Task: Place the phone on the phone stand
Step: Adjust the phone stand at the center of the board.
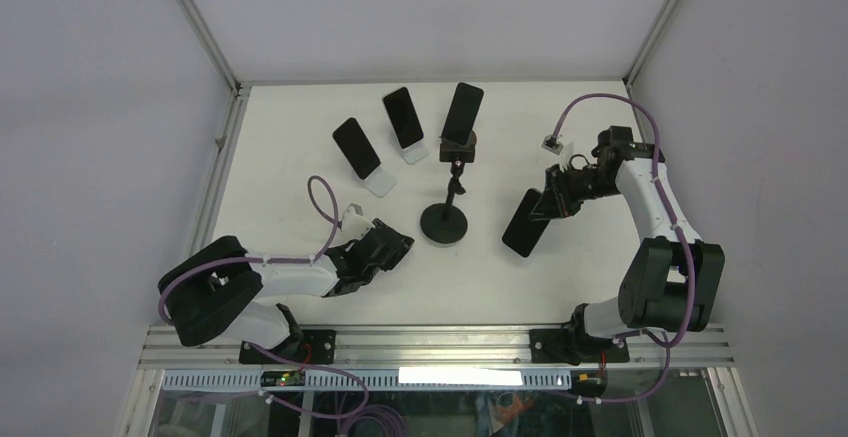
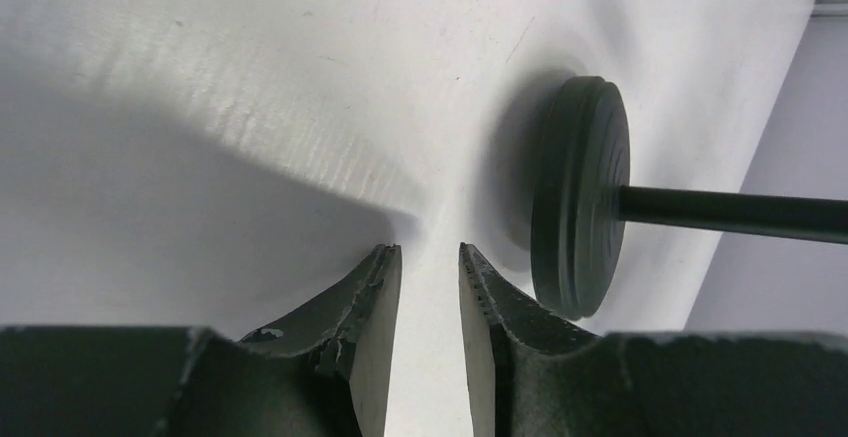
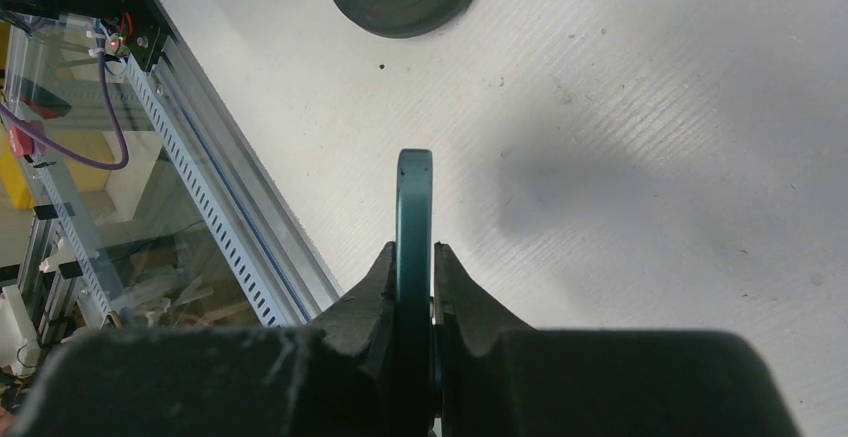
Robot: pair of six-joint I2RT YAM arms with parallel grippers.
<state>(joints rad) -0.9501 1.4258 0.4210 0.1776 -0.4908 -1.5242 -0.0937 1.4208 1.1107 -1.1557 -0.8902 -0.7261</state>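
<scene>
Looks like the carry step. The phone [image 1: 525, 224] is already picked up and is held right of centre in the top view, clamped near its upper end by the right gripper [image 1: 553, 202]. In the right wrist view it's seen edge-on, a teal rim pinched tight between both fingers [image 3: 372, 292]. Going by the shadow, it's lifted off the table [image 1: 300, 127]. The left gripper [image 1: 395, 242] is moving low in the lower left with its jaws parted a little. Nothing is gripped, and only bare table is seen through the gap.

No real containers here, so the stands get counted instead. At upper centre, a white stand [image 1: 381, 185] is loaded with a dark phone [image 1: 356, 147], and a second white stand [image 1: 415, 155] is loaded with another phone [image 1: 403, 117]. The tall black stand [image 1: 445, 224], round base mid-frame, seems to be topped by a third phone [image 1: 463, 112]. Whether that one is actually seated in its clamp can't be told. No obviously free stand is spotted.

Next move, as a guess: the held phone needs to be carried left toward the stands, tilted to match the cradle, and lowered in before the grip is let go. The tall stand could probably be tipped if it's bumped.
</scene>
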